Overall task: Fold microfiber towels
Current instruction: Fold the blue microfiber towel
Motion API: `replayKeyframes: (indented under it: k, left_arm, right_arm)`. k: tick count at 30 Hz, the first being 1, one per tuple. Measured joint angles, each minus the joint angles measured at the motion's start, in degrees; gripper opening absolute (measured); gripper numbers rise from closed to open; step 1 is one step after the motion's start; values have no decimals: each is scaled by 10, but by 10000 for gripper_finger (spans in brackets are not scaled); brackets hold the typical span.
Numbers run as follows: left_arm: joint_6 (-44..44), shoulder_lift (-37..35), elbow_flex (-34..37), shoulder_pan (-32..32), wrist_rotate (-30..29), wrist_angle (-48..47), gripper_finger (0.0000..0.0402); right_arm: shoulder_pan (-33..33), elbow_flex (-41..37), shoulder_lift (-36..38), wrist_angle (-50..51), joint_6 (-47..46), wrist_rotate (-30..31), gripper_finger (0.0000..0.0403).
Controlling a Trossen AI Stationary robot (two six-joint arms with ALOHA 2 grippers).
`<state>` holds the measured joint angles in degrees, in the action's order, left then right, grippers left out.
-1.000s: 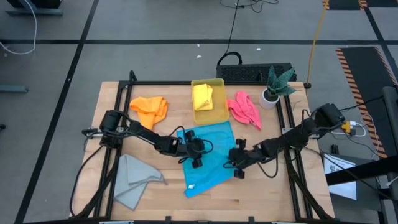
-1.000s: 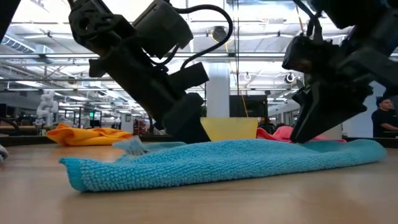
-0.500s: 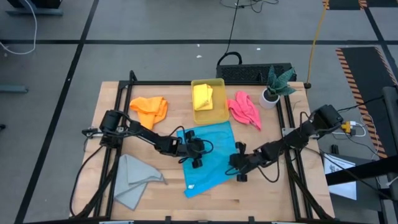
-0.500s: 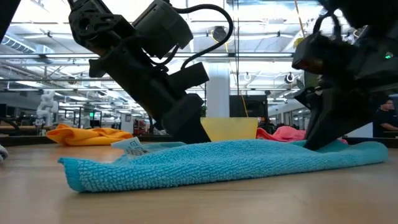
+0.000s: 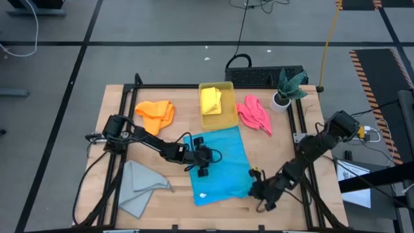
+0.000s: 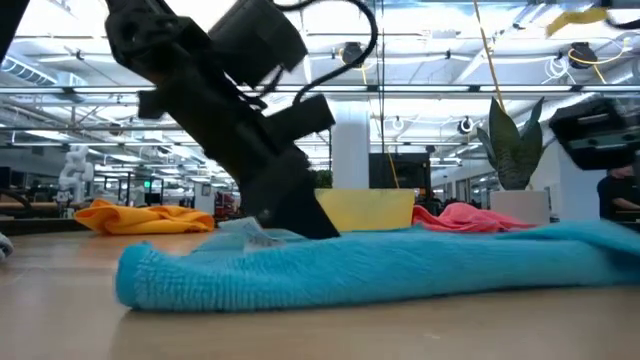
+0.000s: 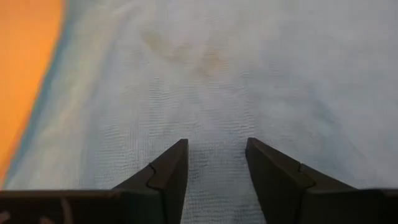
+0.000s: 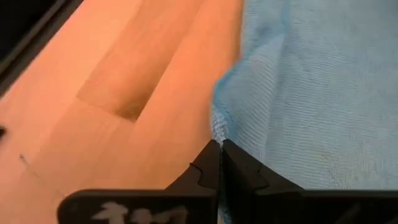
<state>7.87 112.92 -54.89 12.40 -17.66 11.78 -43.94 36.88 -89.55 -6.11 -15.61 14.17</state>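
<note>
From above, a wooden table (image 5: 162, 194) holds five soft cloths. A bright blue towel (image 5: 220, 165) lies at its middle, roughly rectangular with a fuzzy nap. An orange towel (image 5: 156, 113) sits crumpled toward the back left, a pink towel (image 5: 253, 114) bunched toward the back right, and a grey towel (image 5: 138, 188) loosely folded at the front left. A translucent yellow bin (image 5: 226, 120) at the back centre contains a folded yellow towel (image 5: 211, 100). A potted plant (image 5: 284, 88) stands beside the pink towel. The left gripper (image 5: 202, 160) rests on the blue towel's left edge; the right gripper (image 5: 255, 189) is at its front right corner.

At table height, the blue towel (image 6: 380, 270) shows a looped, plush pile, with the bin (image 6: 365, 208) behind it.

The left wrist view shows two dark wedge-shaped fingers (image 7: 163, 177) spread apart over pale, finely woven cloth.

The right wrist view shows the fingers (image 8: 208, 171) pressed together, pinching the blue towel's edge (image 8: 298, 93) above bare wood.
</note>
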Motion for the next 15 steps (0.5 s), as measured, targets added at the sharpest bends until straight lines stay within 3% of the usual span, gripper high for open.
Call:
replayKeyframes:
  k: [3, 8, 15]
  left_arm:
    - [-25, -21, 2, 21, 14, -10, 168]
    - [-62, -74, 0, 53, -4, 0, 168]
    - [-76, -98, 0, 88, -4, -10, 168]
  right_arm:
    - [-13, 0, -10, -2, -6, 19, 5]
    - [-17, 0, -16, -2, -57, -18, 28]
    - [-19, 0, -16, -53, -126, -104, 105]
